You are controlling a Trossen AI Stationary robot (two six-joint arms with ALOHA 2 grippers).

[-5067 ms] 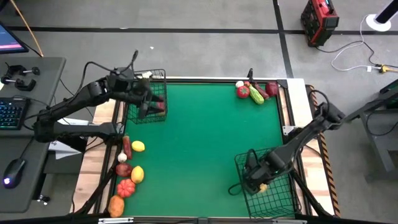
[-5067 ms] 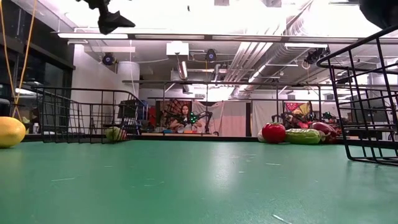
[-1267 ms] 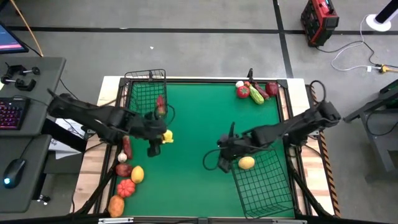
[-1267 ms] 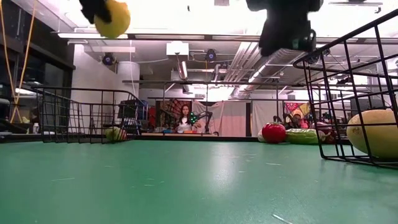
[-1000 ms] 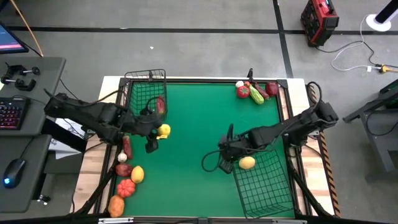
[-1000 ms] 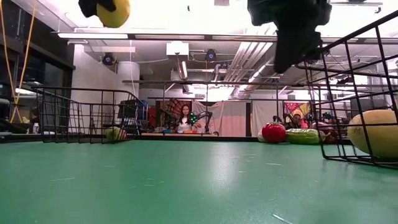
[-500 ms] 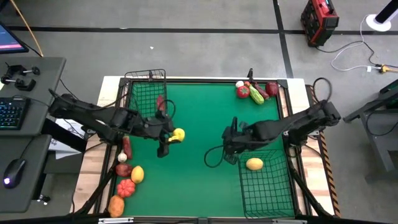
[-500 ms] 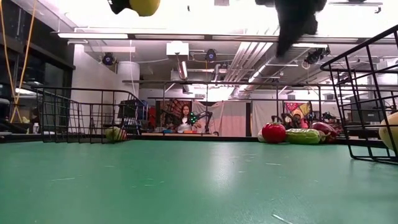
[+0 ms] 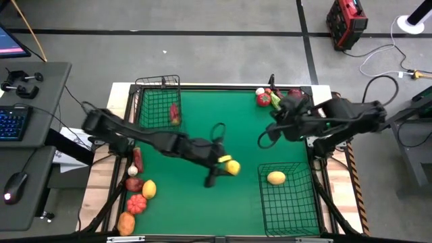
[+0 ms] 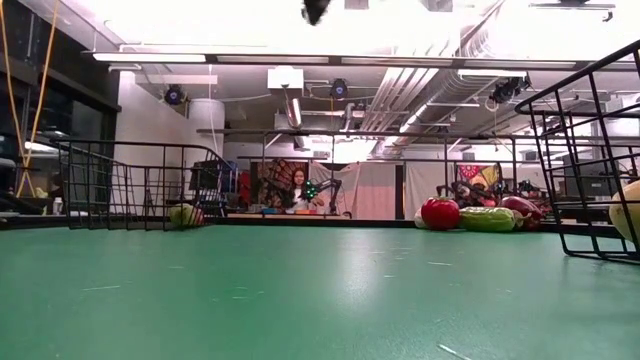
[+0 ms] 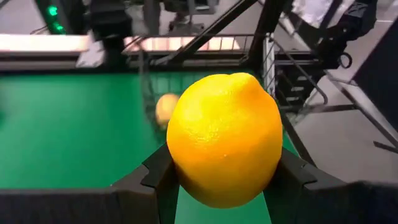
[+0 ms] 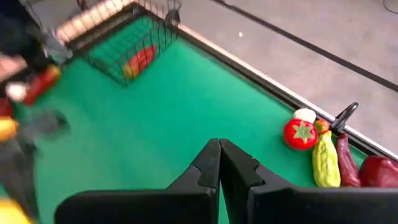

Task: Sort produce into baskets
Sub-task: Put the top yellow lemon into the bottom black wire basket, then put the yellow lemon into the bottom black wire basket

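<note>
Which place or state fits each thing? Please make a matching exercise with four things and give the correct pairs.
Things:
1. lemon
2. right gripper
3. red tomato
4. pale yellow fruit

Places or states:
A. lying in the larger basket
B. shut and empty, above the green mat
C. held in the left gripper
D. at the table's far right corner

Pairs: 1-C, 2-B, 3-D, 4-A
</note>
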